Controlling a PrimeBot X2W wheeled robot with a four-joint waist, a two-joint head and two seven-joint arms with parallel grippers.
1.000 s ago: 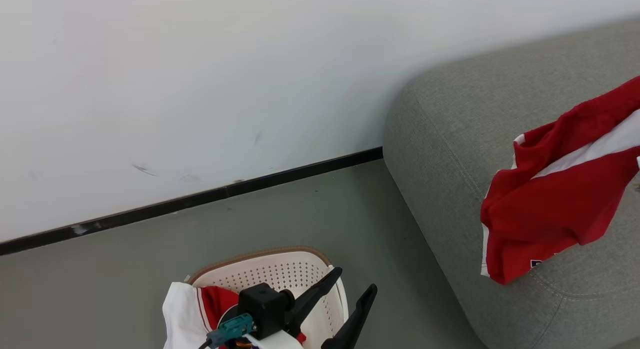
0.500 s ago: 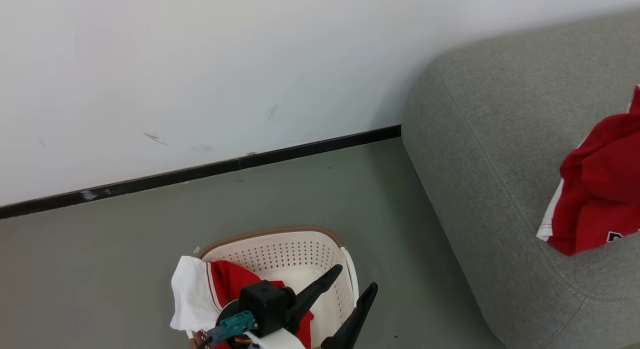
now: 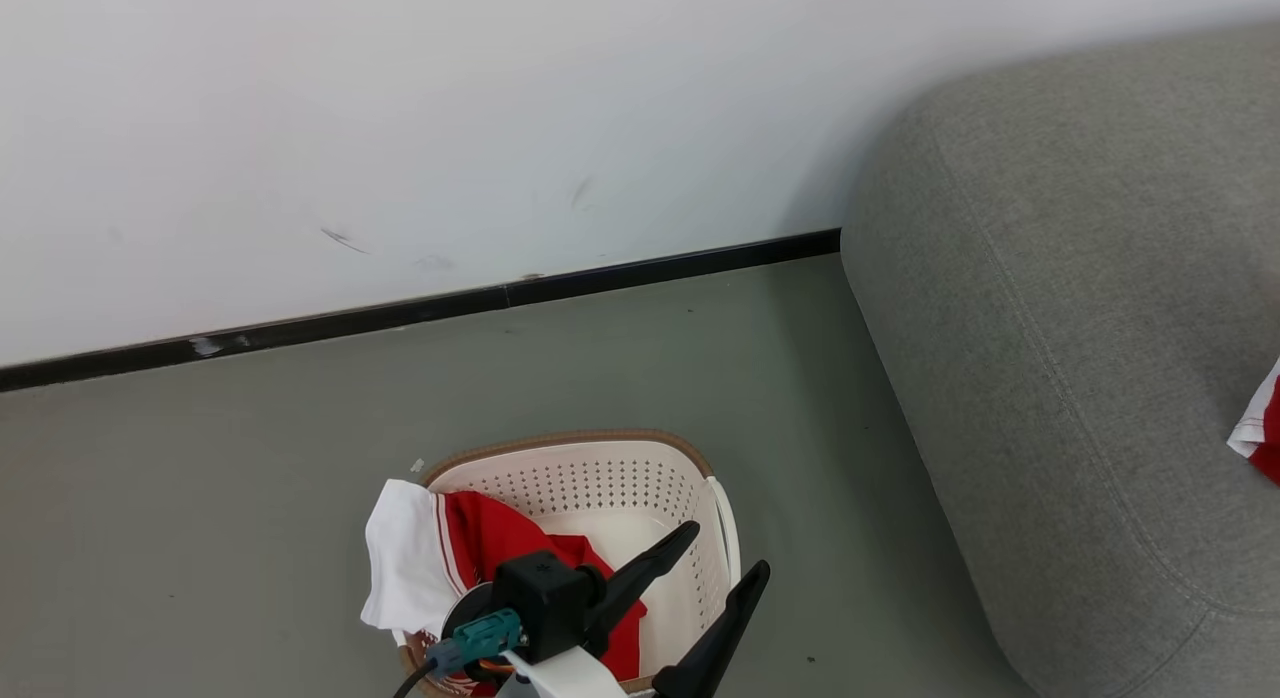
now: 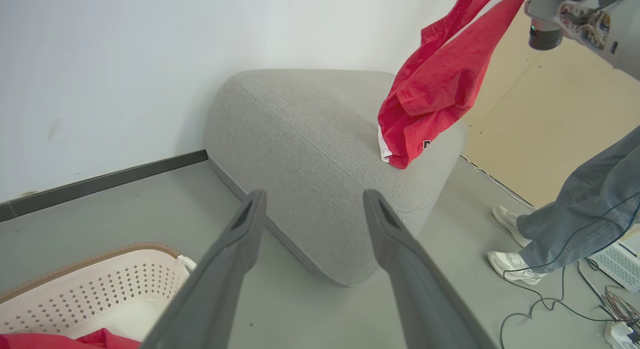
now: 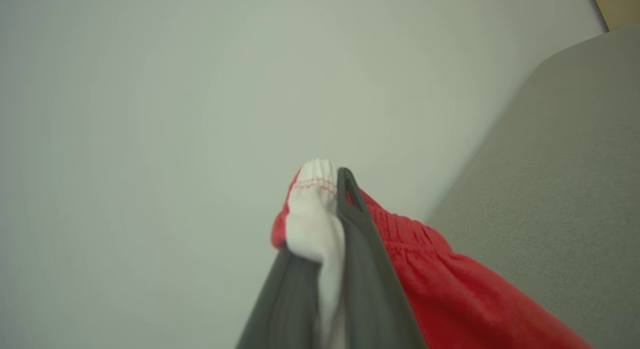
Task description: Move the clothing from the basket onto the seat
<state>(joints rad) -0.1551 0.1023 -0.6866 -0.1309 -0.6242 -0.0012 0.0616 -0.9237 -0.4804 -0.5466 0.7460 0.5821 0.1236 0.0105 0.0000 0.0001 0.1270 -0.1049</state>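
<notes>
While the left gripper [image 3: 726, 548] hangs above the basket [image 3: 600, 478] with its two dark fingers spread wide apart and nothing between them, the right gripper [image 5: 331, 189] is closed tight on a red garment [image 5: 440, 289], pinching the white trim at its gathered waistband; in the left wrist view that garment [image 4: 430, 89] hangs down from the top edge beside the right arm's grey wrist [image 4: 580, 14], its lower end, with a white hem and a dark patch, over the far side of the seat [image 4: 310, 134], and whether it touches the cushion I cannot tell; in the head view a red-and-white corner of it shows at the right edge, over the seat [image 3: 1080, 328]; the rest of the clothing [image 3: 500, 548] lies in the basket, red with white stripes, one white part draped over the rim on the robot's left; the basket stands on the grey floor [image 3: 200, 498] near the white wall [image 3: 400, 128], to the left of the seat and apart from it; beyond the seat a person's legs [image 4: 575, 214] in blue jeans and white shoes stand on the floor, with cables [image 4: 540, 299] trailing near the feet.
</notes>
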